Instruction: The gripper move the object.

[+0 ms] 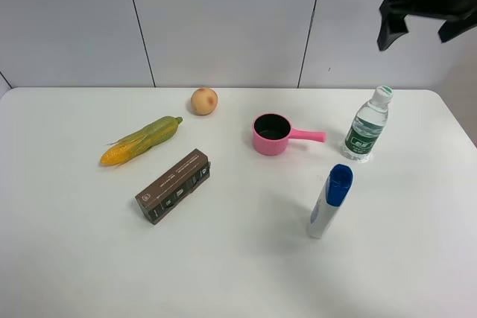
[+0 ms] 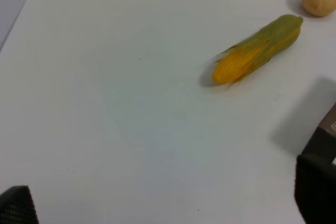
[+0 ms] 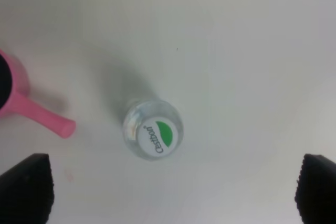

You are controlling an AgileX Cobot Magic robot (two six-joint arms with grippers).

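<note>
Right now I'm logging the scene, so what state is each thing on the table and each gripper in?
water bottle: upright, capped, free of the gripper
white bottle: standing, leaning, blue cap on
pink pot: upright, lidless, handle toward the water bottle
corn: lying on its side
brown box: lying flat
round fruit: resting on the table
right gripper: open, above the water bottle
left gripper: open, holding nothing

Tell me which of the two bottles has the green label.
The clear water bottle with the white cap, beside the pink pot's handle. The other bottle is white, blue-capped.

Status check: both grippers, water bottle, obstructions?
Right gripper open, high above water bottle. Left gripper open, empty. Bottle upright, free; pink pot handle nearby.
</note>
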